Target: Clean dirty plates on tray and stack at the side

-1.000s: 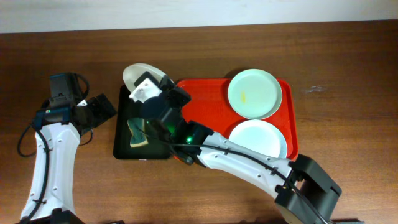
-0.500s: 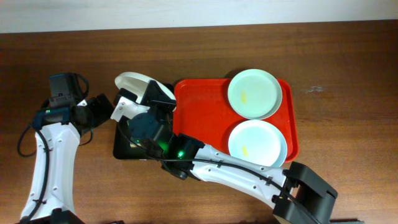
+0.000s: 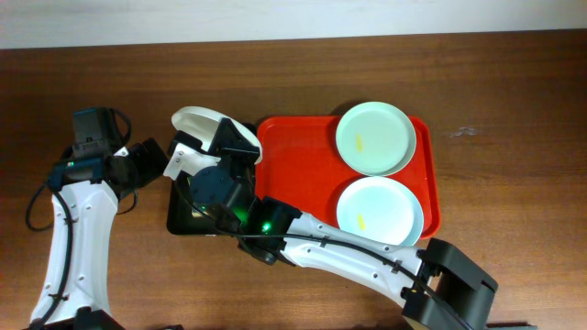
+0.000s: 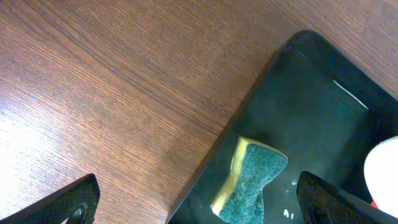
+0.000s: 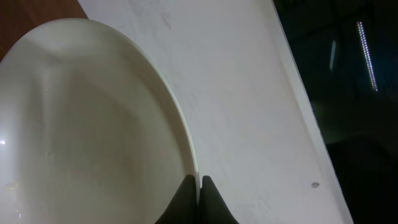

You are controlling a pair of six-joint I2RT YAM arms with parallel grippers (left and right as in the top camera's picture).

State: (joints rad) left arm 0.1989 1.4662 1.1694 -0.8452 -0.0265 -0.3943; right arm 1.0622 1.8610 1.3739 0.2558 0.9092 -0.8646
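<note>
My right gripper [image 3: 209,139] is shut on the rim of the cream-white plate [image 3: 194,117] and holds it tilted above the far end of the black tray. In the right wrist view the closed fingertips [image 5: 199,182] pinch the plate's [image 5: 93,137] edge. Two pale mint-blue plates [image 3: 374,137] [image 3: 379,210], each with a small yellow smear, lie on the right side of the red tray [image 3: 298,151]. My left gripper [image 3: 151,158] is open and empty at the black tray's left edge, also seen in the left wrist view [image 4: 202,204].
A narrow black tray [image 4: 311,93] sits left of the red tray. A yellow-and-green sponge [image 4: 252,183] lies in it, between and just beyond my left fingers. In the overhead view my right arm hides most of the black tray [image 3: 177,218]. Bare wood lies around.
My right arm shifted slightly left with the cream-white plate, staying over the black tray's far end, now hiding the sponge from overhead. The left arm has not moved.
</note>
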